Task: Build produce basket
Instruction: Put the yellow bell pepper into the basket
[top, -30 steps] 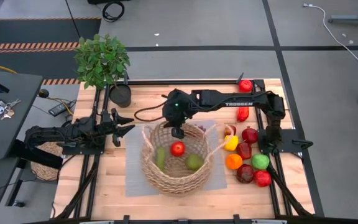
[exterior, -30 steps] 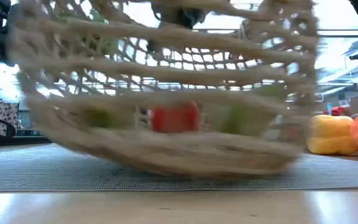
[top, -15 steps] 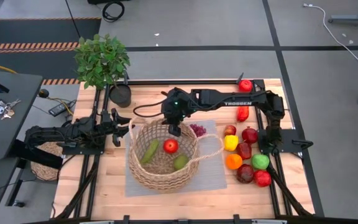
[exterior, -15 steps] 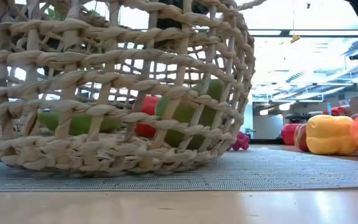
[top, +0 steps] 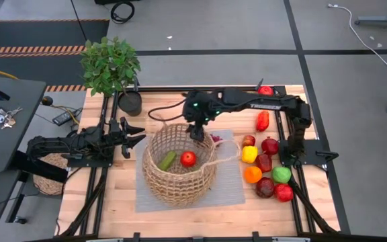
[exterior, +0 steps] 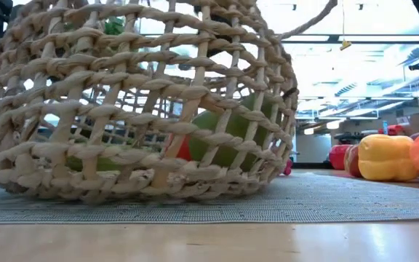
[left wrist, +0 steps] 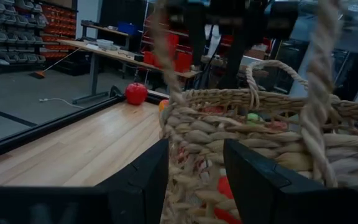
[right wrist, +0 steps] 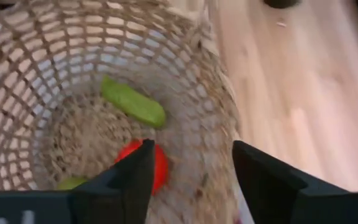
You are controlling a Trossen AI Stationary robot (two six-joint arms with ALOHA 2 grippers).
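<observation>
The tan wicker basket (top: pixel 179 185) stands on a grey mat (top: pixel 228 190) mid-table. It also shows in the low view (exterior: pixel 137 109) and the left wrist view (left wrist: pixel 247 137). In it lie a long green vegetable (top: pixel 168 160), a red fruit (top: pixel 188 158) and a green fruit (exterior: pixel 231 135). My right gripper (top: pixel 197 130) is open above the basket's far rim, looking into the basket (right wrist: pixel 73 74). My left gripper (top: pixel 134 134) is open just left of the basket, its fingers (left wrist: pixel 148 180) facing the wall and a loop handle (left wrist: pixel 319 93). Several more fruits (top: pixel 267 168) lie on the table at right. My right gripper points down over the basket's far rim (right wrist: pixel 224 124), one finger inside the basket and one outside; I cannot tell whether either touches it. My left gripper comes level from the table's left at the basket's wall (left wrist: pixel 188 134); I cannot tell whether it touches.
A potted plant (top: pixel 109 64) in a black pot (top: pixel 130 102) stands at the far left corner. A red fruit (top: pixel 265 91) and a red pepper (top: pixel 263 121) lie at the far right. Purple grapes (top: pixel 215 139) lie on the mat behind the basket. Bare wood lies along the near edge.
The basket has slid a little toward the table's left on the mat and rocked, and the fruit inside has rolled about. My right gripper has moved a little toward the table's right and toward the far edge.
</observation>
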